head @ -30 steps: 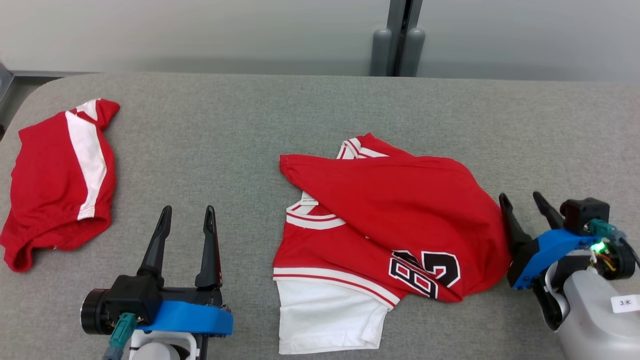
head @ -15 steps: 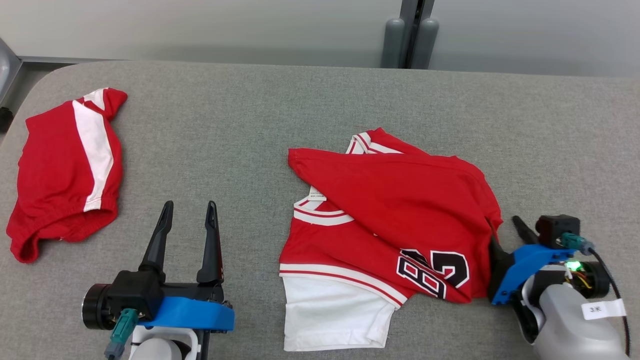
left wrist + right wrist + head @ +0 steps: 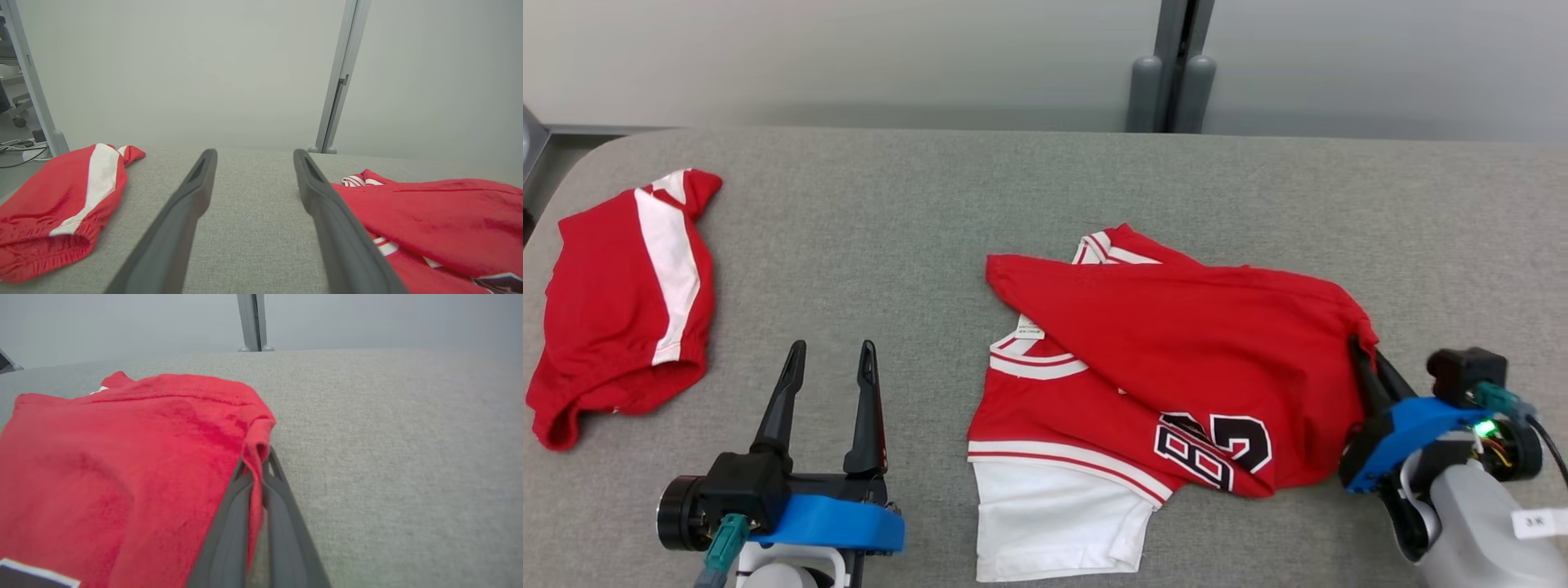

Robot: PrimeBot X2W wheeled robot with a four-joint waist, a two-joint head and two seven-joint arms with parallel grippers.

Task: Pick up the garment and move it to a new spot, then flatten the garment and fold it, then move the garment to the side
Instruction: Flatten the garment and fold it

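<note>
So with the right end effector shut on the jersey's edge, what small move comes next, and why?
Probably lift the right end effector a little, drawing the jersey up off the table. It is shut on a fold at the jersey's right edge, and the jersey lies crumpled over itself. The left end effector is open, clear of the cloth.

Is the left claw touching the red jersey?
No, the left claw stands open over the grey table, with a strip of bare cloth surface between it and the red jersey.
</note>
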